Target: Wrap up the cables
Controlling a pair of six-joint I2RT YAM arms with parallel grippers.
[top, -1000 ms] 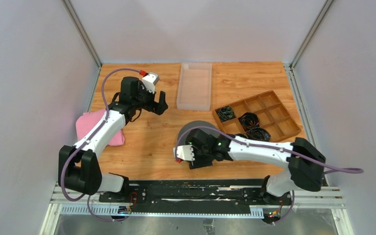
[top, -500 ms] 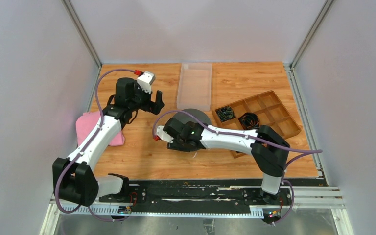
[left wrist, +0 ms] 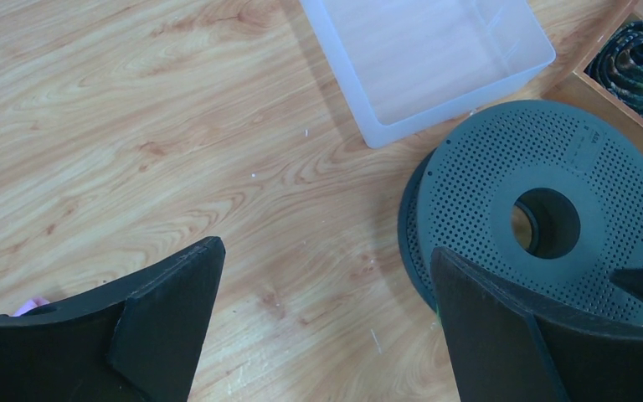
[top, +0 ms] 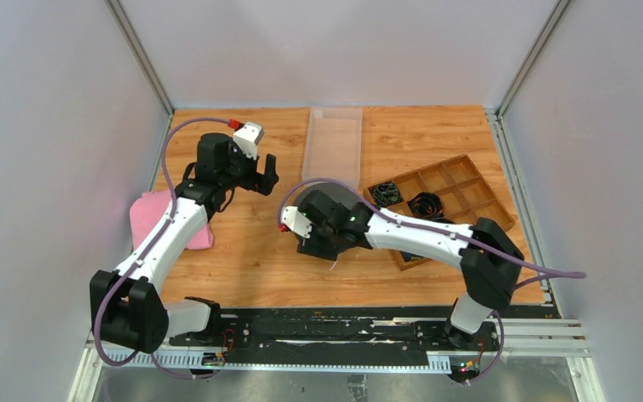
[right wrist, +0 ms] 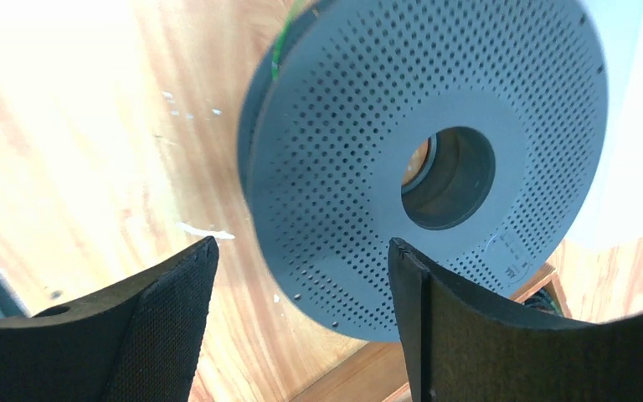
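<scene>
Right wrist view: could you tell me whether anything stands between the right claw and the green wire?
The spool's grey perforated flange faces the open right claw and covers the winding; only a sliver of green wire shows at its upper-left rim. Nothing else visible stands between.

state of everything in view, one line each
left gripper: open, holding nothing
right gripper: open, above the spool, no grip
spool: lying flat, green cable at its rim
clear bin: upright, nothing inside
wooden tray: dark coils in some compartments
pink cloth: lying loose, not held
</scene>
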